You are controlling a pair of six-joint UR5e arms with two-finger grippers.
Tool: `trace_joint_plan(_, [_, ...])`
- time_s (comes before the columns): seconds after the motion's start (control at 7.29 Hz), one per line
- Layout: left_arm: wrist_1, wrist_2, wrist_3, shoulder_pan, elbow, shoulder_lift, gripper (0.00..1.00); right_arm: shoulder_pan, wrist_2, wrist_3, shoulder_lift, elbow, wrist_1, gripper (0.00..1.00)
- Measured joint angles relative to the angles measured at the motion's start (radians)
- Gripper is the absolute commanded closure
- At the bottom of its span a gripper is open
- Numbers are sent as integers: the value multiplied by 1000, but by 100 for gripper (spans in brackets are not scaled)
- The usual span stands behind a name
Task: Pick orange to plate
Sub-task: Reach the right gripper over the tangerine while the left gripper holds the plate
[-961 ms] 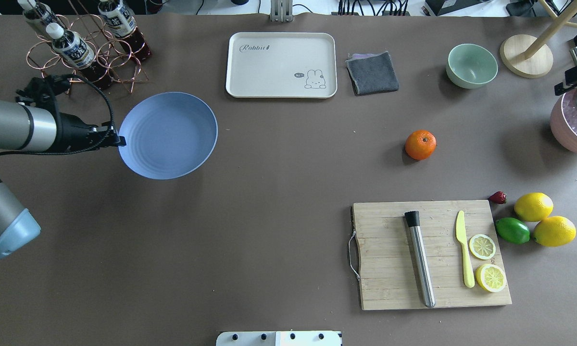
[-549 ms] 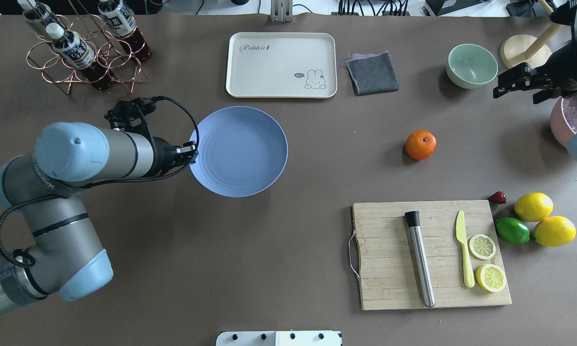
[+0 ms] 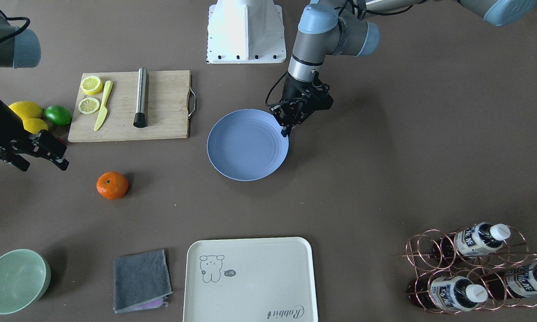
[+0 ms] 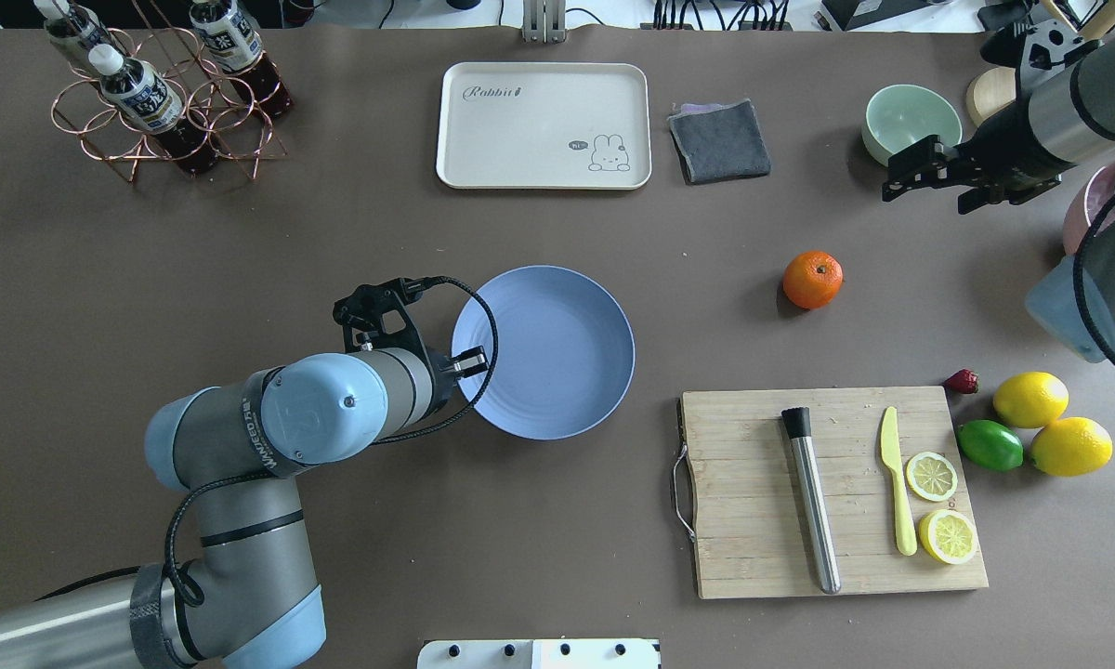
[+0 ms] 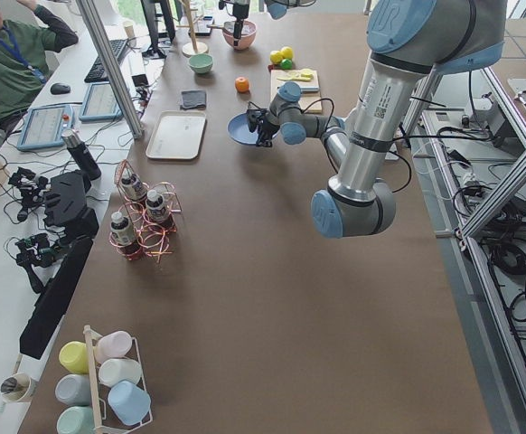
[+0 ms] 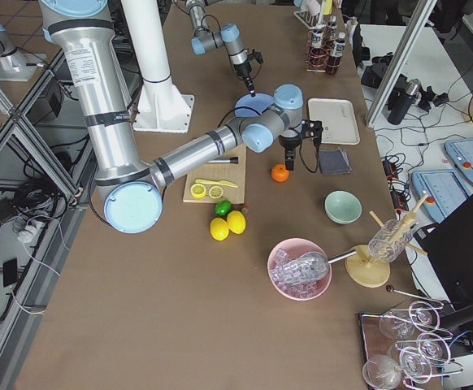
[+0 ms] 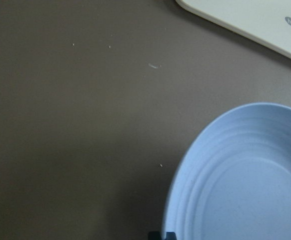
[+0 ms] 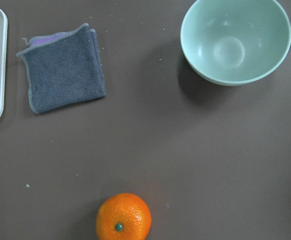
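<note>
The orange [image 4: 812, 280] lies alone on the brown table, right of centre, and also shows at the bottom of the right wrist view [image 8: 123, 218]. The periwinkle-blue plate [image 4: 557, 358] is at the table's middle, with my left gripper [image 4: 465, 359] shut on its left rim; the front view shows that grip on the plate [image 3: 248, 144] at the left gripper [image 3: 286, 129]. My right gripper [image 4: 924, 197] hangs open and empty above the table, beyond and to the right of the orange, near the green bowl.
A cutting board [image 4: 753, 520] with a metal muddler, a yellow knife and lemon slices lies near right. Two lemons [image 4: 1031, 400], a lime [image 4: 990, 445] and a strawberry sit beside it. The pale-green bowl [image 4: 869, 130], grey cloth [image 4: 720, 139], cream tray [image 4: 539, 130] and bottle rack [image 4: 149, 102] line the far side.
My left arm carried the plate from the far left to the table's middle, nearer the robot. My right arm came in from the right edge toward the orange, still open.
</note>
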Motion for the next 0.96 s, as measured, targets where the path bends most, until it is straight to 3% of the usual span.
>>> trace_joint_plan(0.14, [1, 12, -4, 11, 3, 1, 61, -13, -12, 12, 8, -1, 0, 0])
trace_joint_plan(0.27, [1, 14, -4, 9, 2, 4, 2, -23, -21, 20, 12, -2, 0, 0])
trace_joint_plan(0.55, [1, 18, -2, -8, -5, 9, 2, -56, -54, 26, 14, -6, 0, 0])
trace_joint_plan(0.96, [1, 3, 2, -56, -23, 8, 2, -166, -170, 27, 29, -46, 0, 0])
